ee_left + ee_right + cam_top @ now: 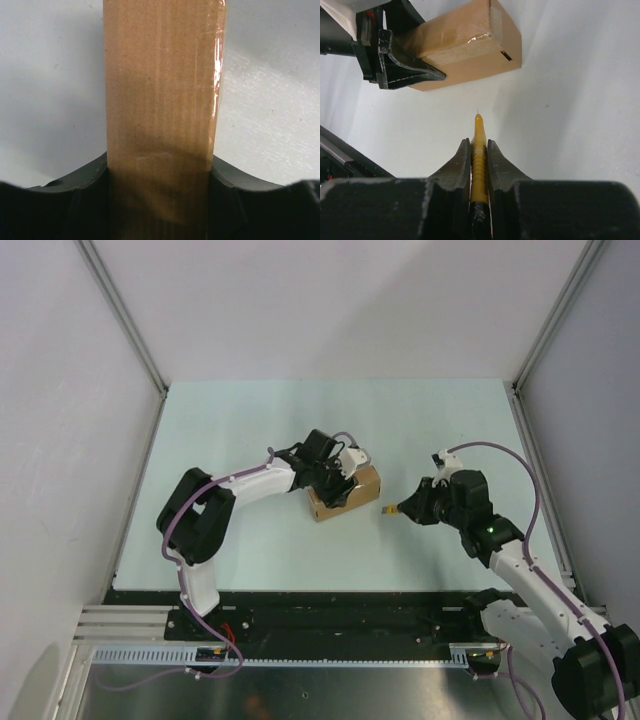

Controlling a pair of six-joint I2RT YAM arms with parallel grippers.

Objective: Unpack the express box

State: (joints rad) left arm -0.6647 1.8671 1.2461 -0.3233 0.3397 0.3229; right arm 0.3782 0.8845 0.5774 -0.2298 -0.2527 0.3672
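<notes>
In the middle of the table (250, 430), the express box (352, 496) lies flat with its long axis running roughly left-to-right, the right end angled a bit toward the far side. The left gripper (337, 483) has it pinched across the narrow width. In the left wrist view both fingers (75, 205) sit flush against the cardboard sides, so it looks pinned in place.

The right gripper (408, 508) is squeezed tight on a yellow utility knife (479, 140), tip poking out front.

The bit that matters imo: the box is straight ahead of the blade, to the right arm's left, with a strip of bare table between tip and cardboard, so not touching. The knife points at the box's right end, near the corner with the shiny tape (485, 37). I'd guess it has to rise and line up with that tape.

The left arm is folded at the elbow with its wrist over the box. The right arm reaches in diagonally, wrist low, knife nearly level.
</notes>
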